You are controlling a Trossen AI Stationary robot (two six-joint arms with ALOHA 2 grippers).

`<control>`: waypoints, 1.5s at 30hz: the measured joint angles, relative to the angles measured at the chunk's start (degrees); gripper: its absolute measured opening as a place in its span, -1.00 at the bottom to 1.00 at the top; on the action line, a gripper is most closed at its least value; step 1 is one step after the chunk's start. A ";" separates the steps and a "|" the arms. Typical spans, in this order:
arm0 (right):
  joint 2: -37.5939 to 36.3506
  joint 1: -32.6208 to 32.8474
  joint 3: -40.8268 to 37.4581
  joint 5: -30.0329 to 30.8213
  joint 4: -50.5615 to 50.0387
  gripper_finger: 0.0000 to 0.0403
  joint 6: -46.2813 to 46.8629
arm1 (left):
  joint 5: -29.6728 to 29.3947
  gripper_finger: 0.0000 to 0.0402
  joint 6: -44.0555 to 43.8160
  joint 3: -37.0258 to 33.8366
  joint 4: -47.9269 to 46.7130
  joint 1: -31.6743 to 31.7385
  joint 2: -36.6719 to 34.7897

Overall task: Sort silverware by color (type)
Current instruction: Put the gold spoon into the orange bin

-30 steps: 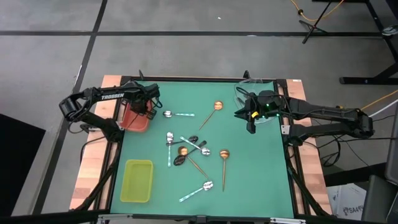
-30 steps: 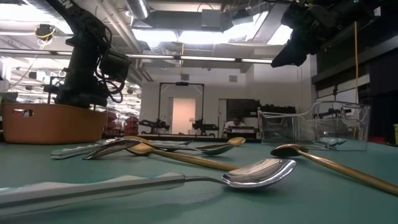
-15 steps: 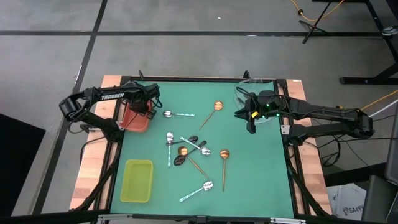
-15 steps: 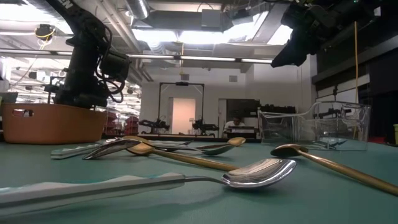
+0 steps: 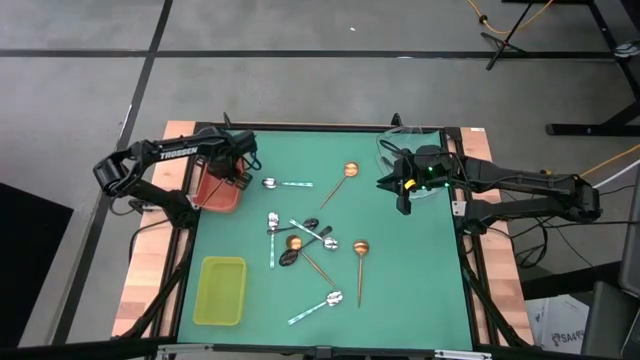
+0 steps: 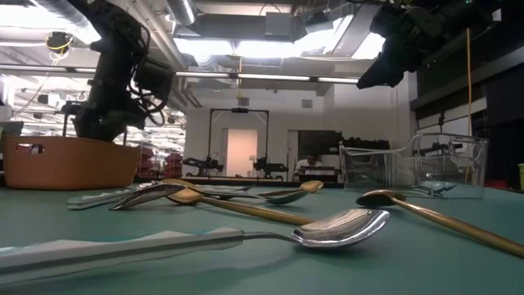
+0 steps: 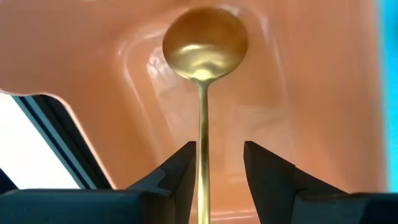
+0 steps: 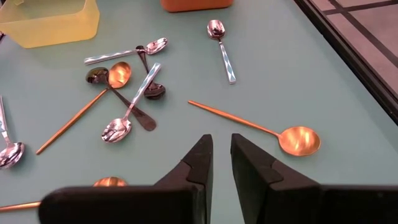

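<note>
gold spoon (image 7: 202, 74) in red tray (image 7: 93, 56)

The left claw (image 5: 237, 172) hangs over the red tray (image 5: 214, 192) at the far left of the green surface (image 5: 400, 270). The right claw (image 5: 404, 197) waits beside a clear tray (image 5: 415, 135). Spoons (image 5: 300, 240) lie scattered in the middle, and a yellow-green tray (image 5: 221, 291) sits at the near left.

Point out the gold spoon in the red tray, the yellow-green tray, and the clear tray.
gold spoon (image 7: 204, 43), left wrist view, on its bowl.
red tray (image 5: 212, 201), high view, on its near rim.
yellow-green tray (image 5: 222, 291), high view, on its floor.
clear tray (image 6: 377, 169), low view, on its front wall.
</note>
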 joint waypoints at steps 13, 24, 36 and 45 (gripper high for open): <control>0.00 0.00 0.00 0.01 0.01 -0.75 0.00 | 0.12 -0.36 0.00 11.74 -4.89 -0.12 0.00; 0.00 0.01 0.00 0.01 0.02 -0.75 0.00 | 0.12 -0.36 -0.07 18.59 -0.05 -3.29 0.00; 0.00 0.01 0.00 0.01 0.02 -0.75 0.00 | 0.10 -0.36 -0.02 18.59 25.88 -10.63 0.00; 0.00 -0.01 0.00 0.01 0.02 -0.75 0.00 | -1.18 -0.36 0.00 18.59 41.45 -17.22 0.27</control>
